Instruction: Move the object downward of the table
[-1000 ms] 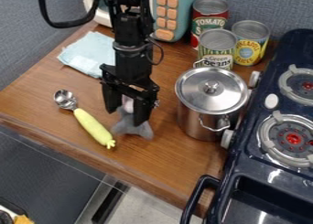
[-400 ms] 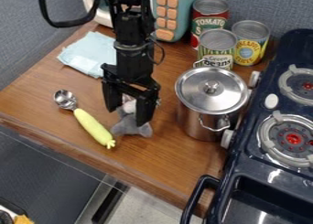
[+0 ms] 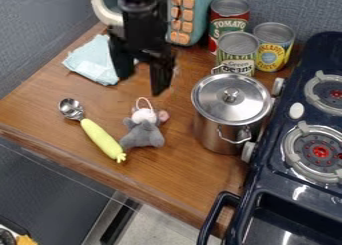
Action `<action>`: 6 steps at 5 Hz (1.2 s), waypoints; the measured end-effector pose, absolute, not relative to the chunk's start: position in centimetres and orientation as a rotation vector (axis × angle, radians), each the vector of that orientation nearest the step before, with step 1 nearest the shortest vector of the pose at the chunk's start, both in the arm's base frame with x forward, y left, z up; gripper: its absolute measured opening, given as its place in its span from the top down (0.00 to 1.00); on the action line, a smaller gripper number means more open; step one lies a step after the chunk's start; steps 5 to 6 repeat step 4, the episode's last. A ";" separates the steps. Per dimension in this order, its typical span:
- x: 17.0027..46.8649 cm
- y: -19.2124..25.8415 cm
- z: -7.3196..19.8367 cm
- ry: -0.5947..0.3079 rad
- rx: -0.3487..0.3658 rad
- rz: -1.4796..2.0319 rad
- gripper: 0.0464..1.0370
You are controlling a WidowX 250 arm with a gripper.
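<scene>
Hanging beyond and left of the pot [image 3: 231, 101] as viewed: gripper [image 3: 141, 85], black, its two fingers [image 3: 161, 78] apart, nothing clamped between them. Mouse [image 3: 143, 134], grey plush, on the table [image 3: 187, 176], just left of the pot. Bearing: from the gripper, the mouse lies down the view, toward the near edge, on the pot's left side. Long axis: roughly up and down the view, alongside the pot; loop [image 3: 139, 100] and pale head at the gripper end, grey body at the near end. Single arm [image 3: 139, 19]; no choice of side.

Judgement: mouse free of the gripper; whether its present place, left of the pot, already counts as downward is uncertain. Any further shift would likely call for lowering over the body, fingers astride, then a pull nearwards past the pot. The spoon [image 3: 100, 139], farther left of the pot and close by the mouse, could be nudged.

Obscured: arm cut off by the view's top; cloth [image 3: 93, 61], far left beyond the pot, partly behind a finger; base of the bean can [image 3: 237, 51] behind the pot. Gripper height and the mouse's features: hard to tell.
</scene>
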State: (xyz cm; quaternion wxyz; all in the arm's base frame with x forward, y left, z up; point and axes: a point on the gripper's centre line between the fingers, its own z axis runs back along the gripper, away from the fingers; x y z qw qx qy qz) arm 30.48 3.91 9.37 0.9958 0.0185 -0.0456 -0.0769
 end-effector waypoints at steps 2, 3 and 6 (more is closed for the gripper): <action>33.7 4.4 9.0 -0.016 0.034 -0.143 0.04; 34.5 4.7 8.6 0.022 0.032 -0.144 0.04; 34.3 5.1 8.6 0.032 0.024 -0.149 0.04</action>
